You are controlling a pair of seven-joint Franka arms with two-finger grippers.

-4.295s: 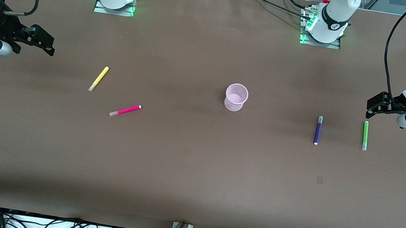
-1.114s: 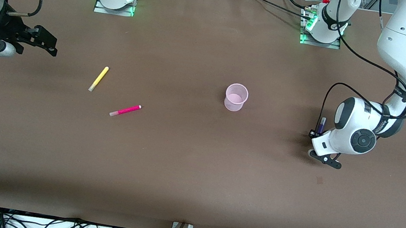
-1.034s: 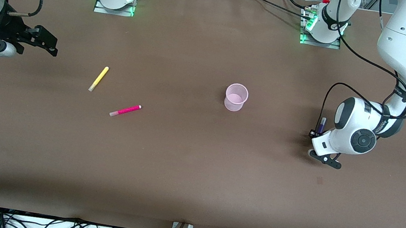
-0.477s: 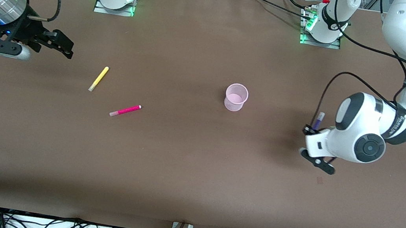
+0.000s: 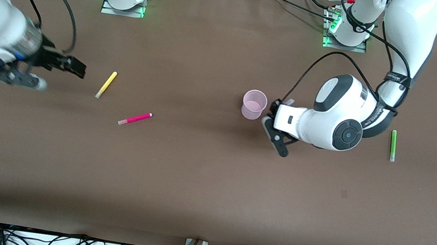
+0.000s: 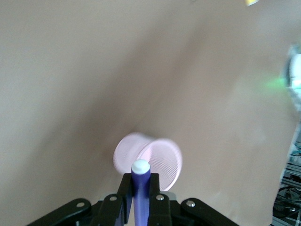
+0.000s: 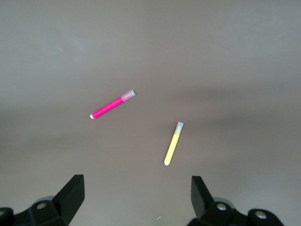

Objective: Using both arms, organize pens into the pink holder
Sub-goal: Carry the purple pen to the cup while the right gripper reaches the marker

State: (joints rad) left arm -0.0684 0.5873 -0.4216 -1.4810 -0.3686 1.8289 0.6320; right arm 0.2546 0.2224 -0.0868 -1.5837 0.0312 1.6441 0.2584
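A brown tabletop point(image 5: 193, 179) carries a pale pink cup point(image 5: 254, 104) near its middle, with a yellow pen point(image 5: 106, 84) and a magenta pen point(image 5: 134, 119) lying flat toward the right arm's end, the magenta one nearer the front camera, and a green pen point(image 5: 392, 145) lying toward the left arm's end. The left pincer point(image 5: 277, 124) hangs just beside the cup, pinching a purple pen point(image 6: 140, 193) whose white tip points at the cup's mouth. The right pincer point(image 5: 61, 68), spread wide, hovers high above the table.
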